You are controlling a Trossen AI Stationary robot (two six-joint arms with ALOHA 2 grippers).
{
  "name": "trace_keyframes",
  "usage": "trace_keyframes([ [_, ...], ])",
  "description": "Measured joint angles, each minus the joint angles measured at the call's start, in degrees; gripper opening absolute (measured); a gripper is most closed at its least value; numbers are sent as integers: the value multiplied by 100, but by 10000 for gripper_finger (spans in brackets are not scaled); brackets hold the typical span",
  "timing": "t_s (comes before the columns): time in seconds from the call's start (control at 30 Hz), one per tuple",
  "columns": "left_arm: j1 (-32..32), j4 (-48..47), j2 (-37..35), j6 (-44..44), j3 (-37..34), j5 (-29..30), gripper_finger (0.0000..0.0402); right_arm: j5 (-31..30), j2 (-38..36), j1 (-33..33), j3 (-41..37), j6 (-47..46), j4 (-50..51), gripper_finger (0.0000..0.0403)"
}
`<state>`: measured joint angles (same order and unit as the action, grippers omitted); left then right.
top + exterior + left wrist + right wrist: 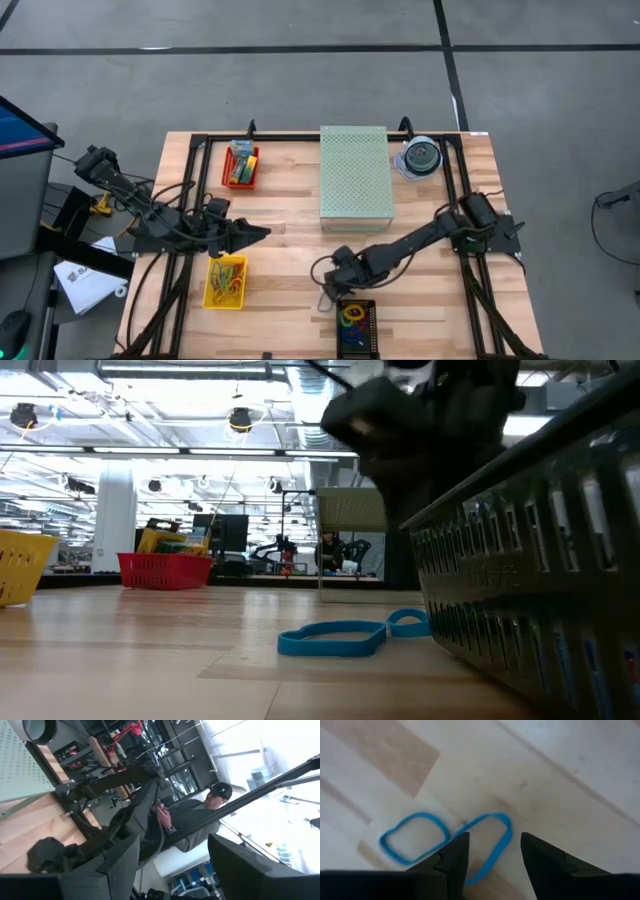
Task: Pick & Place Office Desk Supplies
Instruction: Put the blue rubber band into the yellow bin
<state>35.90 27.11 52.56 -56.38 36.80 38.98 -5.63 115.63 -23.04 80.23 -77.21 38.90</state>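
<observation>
From above, the right gripper (pixel 328 292) sits low beside the black bin (pixel 356 327). At table level the blue rubber band (pixel 345 637) lies flat on the wood. Wrist cam: fingers spread open right over the band (pixel 445 842), not touching yet.

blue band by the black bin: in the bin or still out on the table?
Out. The blue rubber band lies flat on the table, beside the black bin.

Pale green perforated box (pixel 355 177), clear disc case (pixel 421 157), red basket (pixel 240 166), yellow basket (pixel 226 282), black basket (pixel 356 328)
</observation>
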Motion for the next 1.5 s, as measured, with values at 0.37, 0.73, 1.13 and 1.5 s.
trace_keyframes([
  [0.37, 0, 47, -1, 0, 0, -2, 231, -23, 312, 26, 17, -190, -177, 180],
  [0.73, 0, 102, -2, 0, 0, -2, 231, -175, 348, 41, 17, -299, -100, 142],
  [1.13, 0, 133, 0, 0, 0, -5, 231, -185, 349, 126, 1, 44, 68, 9],
  [1.5, 10, -149, 0, 49, -2, -315, 231, -1187, 263, -187, 1540, 1175, 572, 2],
])
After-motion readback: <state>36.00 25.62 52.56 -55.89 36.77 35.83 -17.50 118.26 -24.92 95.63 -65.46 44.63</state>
